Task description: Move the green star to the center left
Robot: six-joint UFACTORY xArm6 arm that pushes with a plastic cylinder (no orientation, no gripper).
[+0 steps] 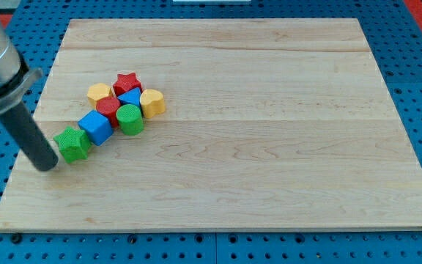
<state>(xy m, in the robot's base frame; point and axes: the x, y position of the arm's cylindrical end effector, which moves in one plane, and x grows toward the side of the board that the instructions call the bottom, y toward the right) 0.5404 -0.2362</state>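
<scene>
Green star [72, 143]: lies on the table near its left edge, roughly midway between the top-left and bottom-left corners, a little toward the bottom; it is the block lowest and furthest left in the cluster.
My tip [47, 165]: the lower end of the dark rod rests on the table just left of the green star, touching it or nearly so; I cannot tell which. The rod leans up toward the view's top-left, where the grey arm housing crosses the table's left edge.
Jaws: the arm carries none, only the straight rod, so nothing is gripped.
Blue cube [96, 127]: just up and right of the green star, touching it at a corner.
Green cylinder [130, 119]: right of the blue cube, close beside it, upright.
Red block [108, 108]: sits between the blue cube and the blocks above; shape hard to make out.
Second blue block [130, 97]: above the green cylinder, wedged in the middle of the cluster.
Yellow block at left [99, 93]: at the cluster's upper left.
Red star [127, 81]: topmost block, nearest the table's top edge.
Yellow block at right [152, 103]: the cluster's right end, rounded.
Table [269, 147]: pale wooden board on a blue perforated base.
</scene>
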